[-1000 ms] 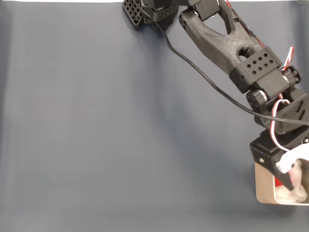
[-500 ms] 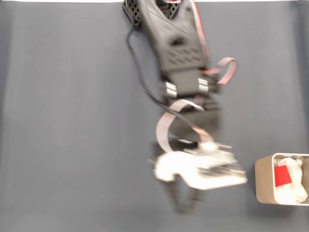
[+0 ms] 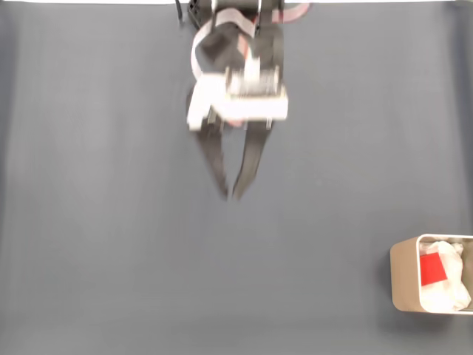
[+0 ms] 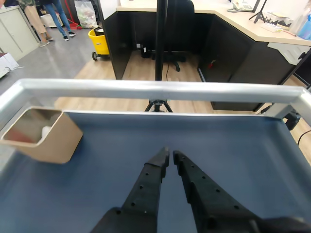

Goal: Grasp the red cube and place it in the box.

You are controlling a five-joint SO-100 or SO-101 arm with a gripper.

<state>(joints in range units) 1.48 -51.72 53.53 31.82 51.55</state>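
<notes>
The red cube (image 3: 432,268) lies inside the beige box (image 3: 403,277) at the lower right of the fixed view, on crumpled white lining. My gripper (image 3: 231,196) hangs over the middle of the mat, far up and left of the box, its black fingers closed to a point with nothing between them. In the wrist view the gripper (image 4: 170,155) points at the table's far edge, its tips almost touching. There the box (image 4: 53,136) stands at the left, and its wall hides the cube.
A dark grey-blue mat (image 3: 111,222) covers the table. In the wrist view a metal rail (image 4: 155,90) runs along the far edge, with a tripod (image 4: 158,104) and office furniture behind it. The arm's base (image 3: 236,11) is at the top centre.
The arm has swung from over the box at the right back to the top centre. The red cube stays in the box and the gripper is now empty.
</notes>
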